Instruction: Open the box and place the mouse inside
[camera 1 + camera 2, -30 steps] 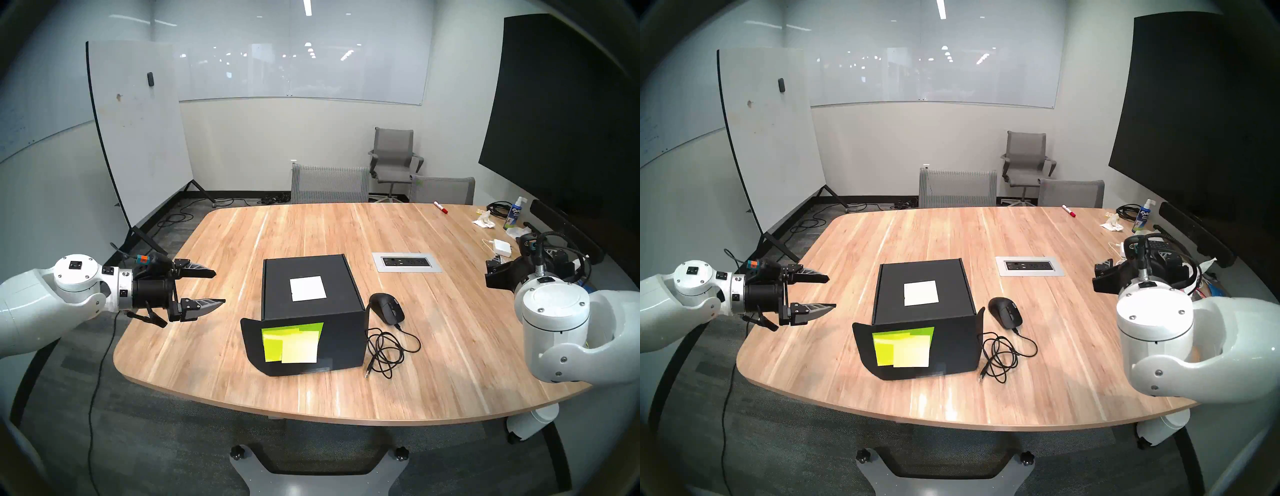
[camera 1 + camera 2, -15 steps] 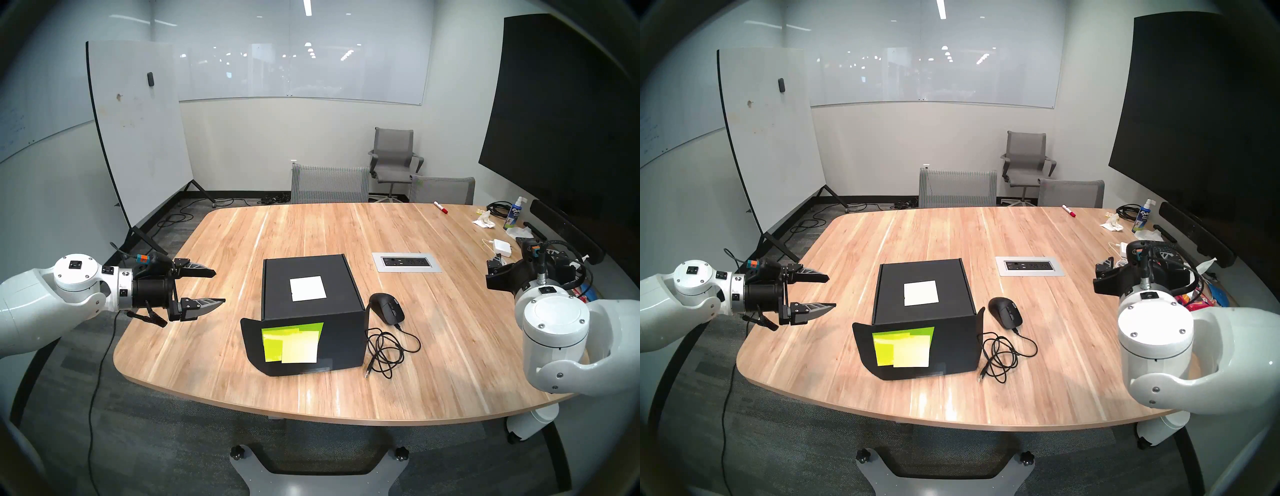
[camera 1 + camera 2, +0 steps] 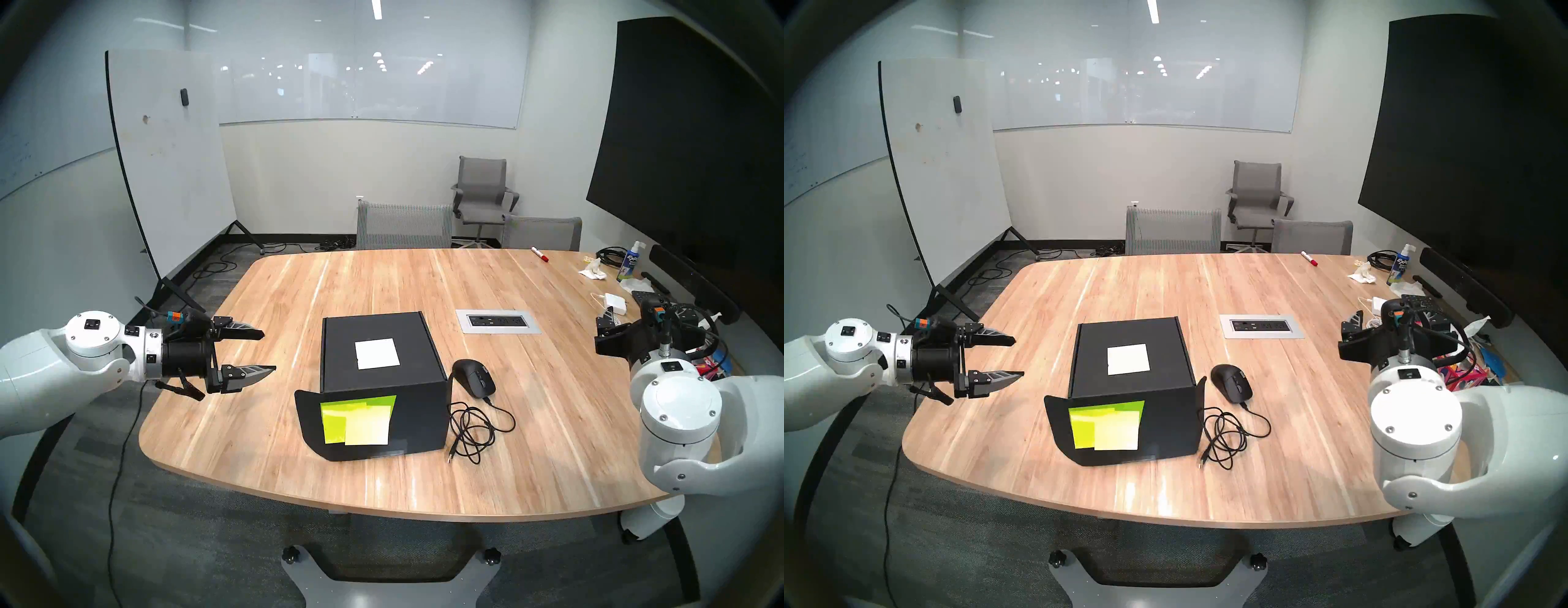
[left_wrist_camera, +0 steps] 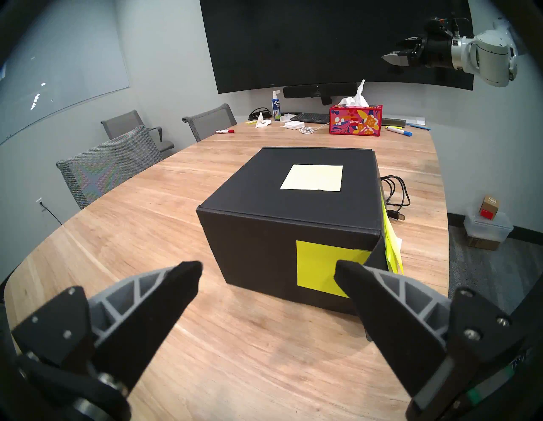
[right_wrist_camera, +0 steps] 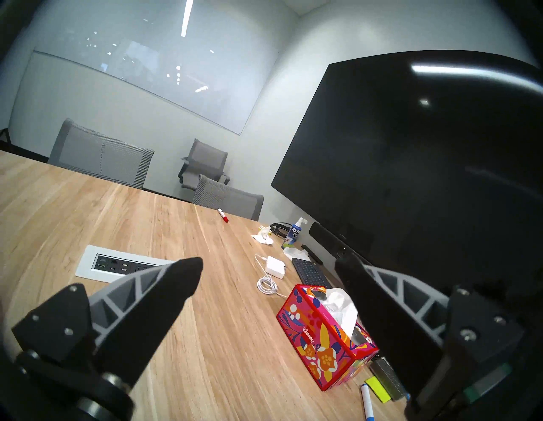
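Two grippers, both empty with jaws spread: left gripper (image 3: 267,352) hovers over the table (image 3: 382,280) edge, aimed at the box (image 3: 382,361); right gripper (image 5: 269,261) faces a red tissue box (image 5: 326,338). Box lid shut, mouse (image 3: 474,378) just right of it, cable (image 3: 475,429) coiled nearby.

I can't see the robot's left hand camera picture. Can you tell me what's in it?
A black box, shut, sits on a wooden table with yellow sticky notes on its side. The open left gripper points at it, not touching.
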Robot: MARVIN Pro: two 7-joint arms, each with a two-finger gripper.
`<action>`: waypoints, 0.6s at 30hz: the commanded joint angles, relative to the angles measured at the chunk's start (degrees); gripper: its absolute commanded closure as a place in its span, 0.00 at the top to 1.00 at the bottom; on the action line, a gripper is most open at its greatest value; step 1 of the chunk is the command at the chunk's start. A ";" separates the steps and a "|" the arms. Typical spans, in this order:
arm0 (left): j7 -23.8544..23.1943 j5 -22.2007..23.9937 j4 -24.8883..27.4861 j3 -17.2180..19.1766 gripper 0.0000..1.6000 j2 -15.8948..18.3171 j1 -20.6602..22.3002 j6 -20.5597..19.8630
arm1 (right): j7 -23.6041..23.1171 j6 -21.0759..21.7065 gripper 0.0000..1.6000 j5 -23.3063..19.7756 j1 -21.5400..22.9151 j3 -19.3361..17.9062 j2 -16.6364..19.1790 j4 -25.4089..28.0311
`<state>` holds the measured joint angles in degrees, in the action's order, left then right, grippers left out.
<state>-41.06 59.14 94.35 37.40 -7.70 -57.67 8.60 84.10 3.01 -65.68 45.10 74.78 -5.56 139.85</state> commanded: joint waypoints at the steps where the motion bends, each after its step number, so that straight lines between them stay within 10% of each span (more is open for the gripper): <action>1: 0.03 0.12 0.14 0.69 1.00 0.09 0.74 0.21 | 0.01 -2.28 1.00 4.08 0.69 0.13 -0.17 -0.08; 18: 0.14 0.11 0.14 0.44 1.00 0.10 0.78 0.19 | 0.27 -10.22 1.00 11.80 1.19 0.91 -0.17 0.15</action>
<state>-40.95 59.14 94.35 37.19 -7.68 -57.58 8.60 84.18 -3.94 -57.13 45.27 76.17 -5.54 139.85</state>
